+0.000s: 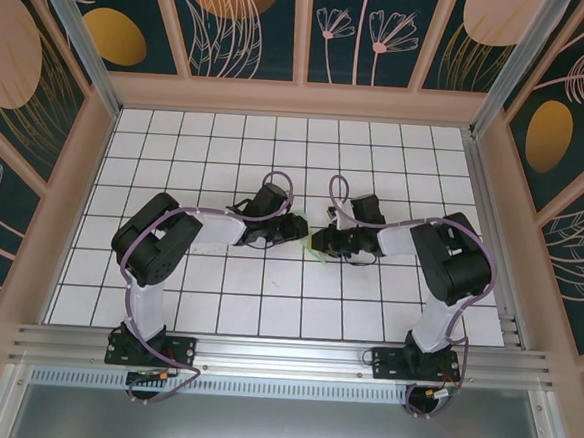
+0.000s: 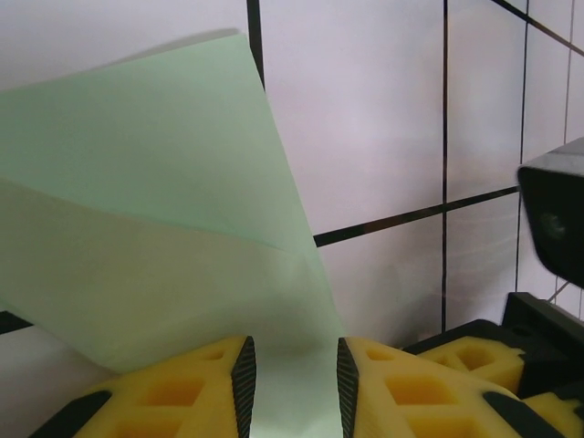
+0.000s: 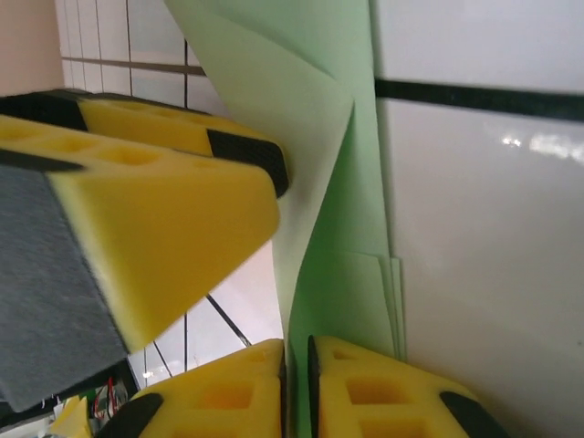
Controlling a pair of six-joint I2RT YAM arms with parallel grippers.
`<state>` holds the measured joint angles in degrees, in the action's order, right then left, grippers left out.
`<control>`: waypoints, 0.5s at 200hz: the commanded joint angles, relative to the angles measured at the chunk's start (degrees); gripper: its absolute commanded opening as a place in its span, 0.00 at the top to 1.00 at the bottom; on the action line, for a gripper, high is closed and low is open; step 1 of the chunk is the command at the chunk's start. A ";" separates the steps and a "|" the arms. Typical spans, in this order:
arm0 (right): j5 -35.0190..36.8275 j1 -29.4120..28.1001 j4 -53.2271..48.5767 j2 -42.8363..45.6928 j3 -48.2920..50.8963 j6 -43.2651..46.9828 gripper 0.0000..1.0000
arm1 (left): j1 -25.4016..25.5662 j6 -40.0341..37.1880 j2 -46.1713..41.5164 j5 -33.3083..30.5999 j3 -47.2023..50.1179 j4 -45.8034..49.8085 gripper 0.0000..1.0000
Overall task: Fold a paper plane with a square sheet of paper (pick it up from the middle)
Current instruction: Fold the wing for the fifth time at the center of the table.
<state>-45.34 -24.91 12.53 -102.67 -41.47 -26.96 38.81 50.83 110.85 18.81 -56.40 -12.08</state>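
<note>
Right wrist, paper between fingers

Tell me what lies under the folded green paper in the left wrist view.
The white gridded table runs under the paper at its edges; what lies directly beneath the sheet is covered.

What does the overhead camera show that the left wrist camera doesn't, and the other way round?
Overhead: the whole left arm and right arm, from their bases on the rail to where they meet mid-table, plus the patterned walls around the table. Left wrist: a close look at the green paper, its crease, and how it runs between the left fingers, which stand apart. Shared: the green paper, the white tiles with black lines, and the right fingers.
</note>
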 commanded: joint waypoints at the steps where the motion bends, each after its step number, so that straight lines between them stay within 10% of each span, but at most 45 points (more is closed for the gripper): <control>1: 0.86 -0.14 -2.74 2.85 -1.77 1.64 0.81 | -0.62 -0.95 3.93 -5.99 -0.87 6.71 0.67; 100: -0.05 -0.42 -4.76 6.31 2.75 2.00 0.80 | -0.63 -1.34 4.29 -5.62 -1.13 6.57 0.66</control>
<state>-45.04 -24.91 9.78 -98.15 -40.29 -25.85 38.81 50.81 111.28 18.81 -57.89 -9.74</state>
